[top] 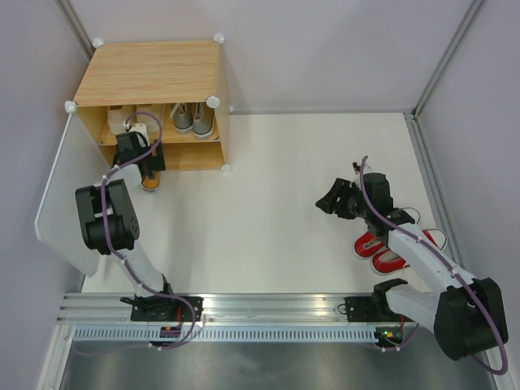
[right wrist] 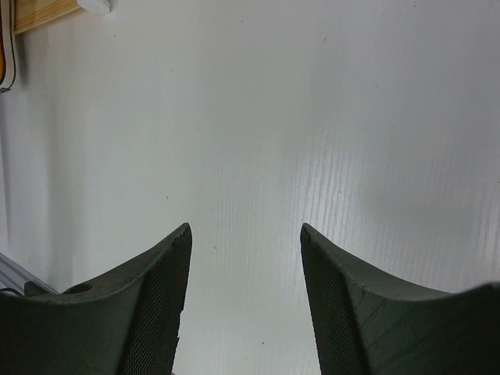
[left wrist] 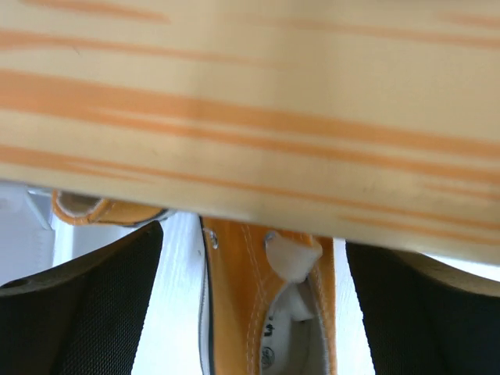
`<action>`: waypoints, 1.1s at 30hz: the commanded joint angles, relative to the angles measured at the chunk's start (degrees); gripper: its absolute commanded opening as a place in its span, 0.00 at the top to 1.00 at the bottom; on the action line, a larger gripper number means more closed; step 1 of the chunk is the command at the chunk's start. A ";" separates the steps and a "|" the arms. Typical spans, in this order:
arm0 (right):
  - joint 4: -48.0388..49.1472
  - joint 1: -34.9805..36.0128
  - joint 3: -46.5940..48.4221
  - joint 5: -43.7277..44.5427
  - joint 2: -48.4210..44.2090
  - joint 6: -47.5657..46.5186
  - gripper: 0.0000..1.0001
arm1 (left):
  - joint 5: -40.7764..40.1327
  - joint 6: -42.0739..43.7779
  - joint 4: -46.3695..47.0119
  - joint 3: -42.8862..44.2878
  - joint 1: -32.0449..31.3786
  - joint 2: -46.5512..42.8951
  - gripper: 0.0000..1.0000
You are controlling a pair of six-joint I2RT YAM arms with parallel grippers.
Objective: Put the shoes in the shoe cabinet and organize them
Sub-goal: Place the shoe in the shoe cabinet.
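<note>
The shoe cabinet (top: 154, 73) stands at the back left with its white door (top: 58, 203) swung open to the left. Grey shoes (top: 193, 119) and cream shoes (top: 130, 122) sit on its upper level. My left gripper (top: 149, 166) is at the lower opening, open, with its fingers on either side of an orange shoe (top: 150, 180), and a gap shows on each side. In the left wrist view the orange shoe (left wrist: 266, 312) lies under the wooden shelf edge (left wrist: 250, 117), with a second orange shoe (left wrist: 101, 209) to its left. My right gripper (top: 327, 199) is open and empty over the floor. The red shoes (top: 390, 244) lie under my right arm.
The open door stands along the left side beside my left arm. Grey walls and metal posts enclose the white floor (top: 276, 179). The metal rail (top: 260, 313) with the arm bases runs along the near edge. The right wrist view shows bare floor (right wrist: 250, 117) and the cabinet's corner (right wrist: 47, 12).
</note>
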 commanded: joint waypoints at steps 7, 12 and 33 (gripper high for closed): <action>1.79 0.09 1.53 -0.51 -1.13 -1.22 0.37 | 0.66 0.11 5.93 -0.25 0.50 -3.49 0.00; 2.14 0.36 1.01 -0.68 -2.28 -1.05 0.37 | 0.93 -1.47 5.84 -3.07 0.41 -7.36 0.00; 1.18 3.34 1.27 1.69 -3.42 -1.93 0.36 | -6.35 1.60 -0.84 -1.93 -5.03 -3.24 0.07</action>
